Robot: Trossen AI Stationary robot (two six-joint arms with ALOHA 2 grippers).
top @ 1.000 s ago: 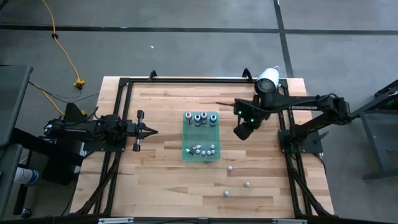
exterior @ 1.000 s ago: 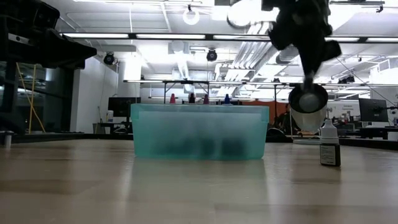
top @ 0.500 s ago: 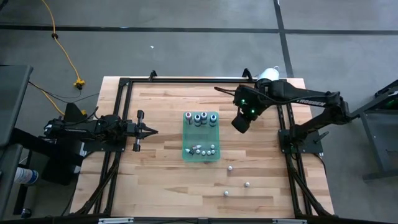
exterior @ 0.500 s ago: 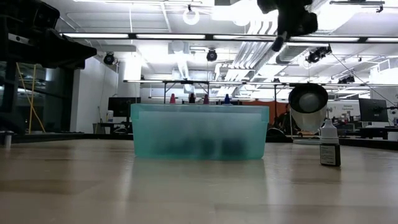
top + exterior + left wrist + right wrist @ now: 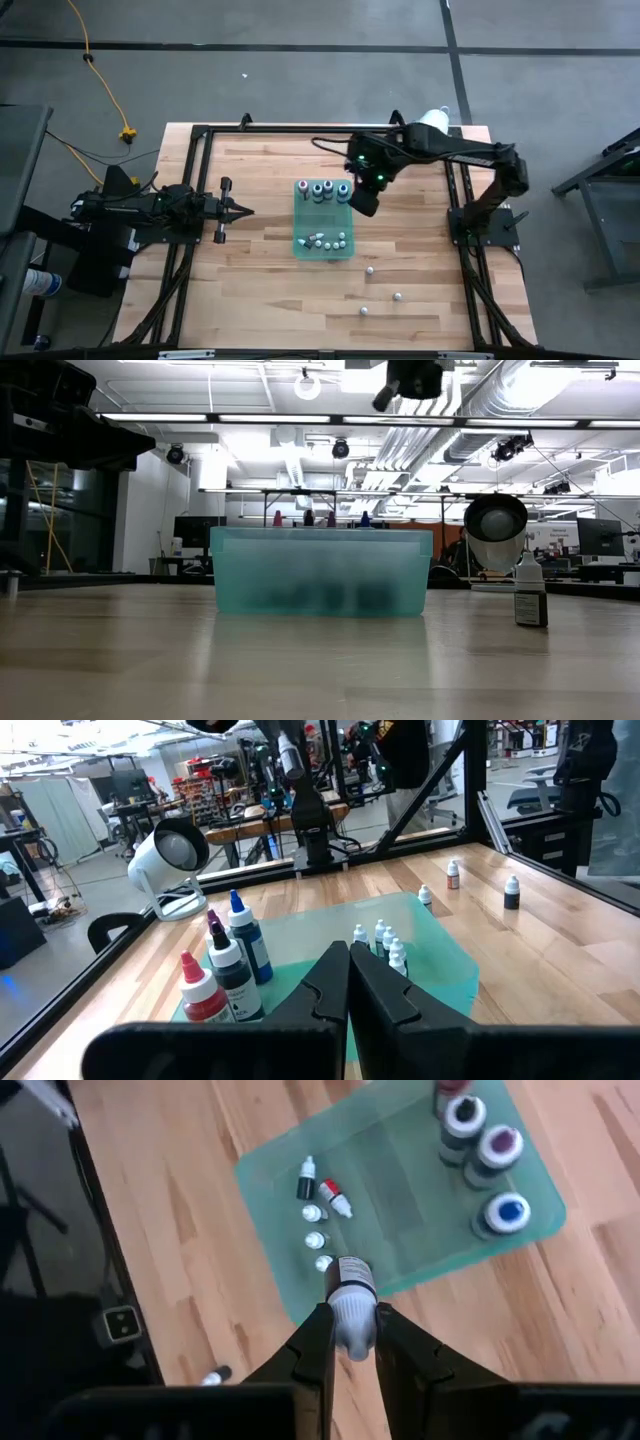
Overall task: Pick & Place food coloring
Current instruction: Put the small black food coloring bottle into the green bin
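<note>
The translucent green tray [image 5: 323, 246] lies mid-table, also seen in the low view [image 5: 320, 572]. Large food coloring bottles [image 5: 322, 189] stand upright at its far end, and tiny whitish ones [image 5: 327, 240] lie at its near end. A few more small bottles [image 5: 370, 269] stand on the wood nearer the near edge; one is in the low view [image 5: 530, 598]. My right gripper [image 5: 364, 203] hangs high over the tray's right side, shut on a small bottle [image 5: 351, 1285]. My left gripper [image 5: 243, 209] waits shut, left of the tray. My right gripper [image 5: 352, 1315] pinches the small bottle by its whitish cap end [image 5: 352, 1302] between the two fingers, coming from above and pointing down. The dark body [image 5: 350, 1269] sticks out below the fingertips. The bottle hangs upright, lifted clear above the tray.
A large white cylinder [image 5: 432, 119] lies at the table's far right corner. Black frame rails [image 5: 190, 200] run along the left, far and right edges. Bare wood lies between my left gripper and the tray, and along the near edge.
My right gripper has risen and travelled toward the table's left, from right of the tray to above its right side, carrying the small bottle. In the low view it has climbed to the top of the picture.
</note>
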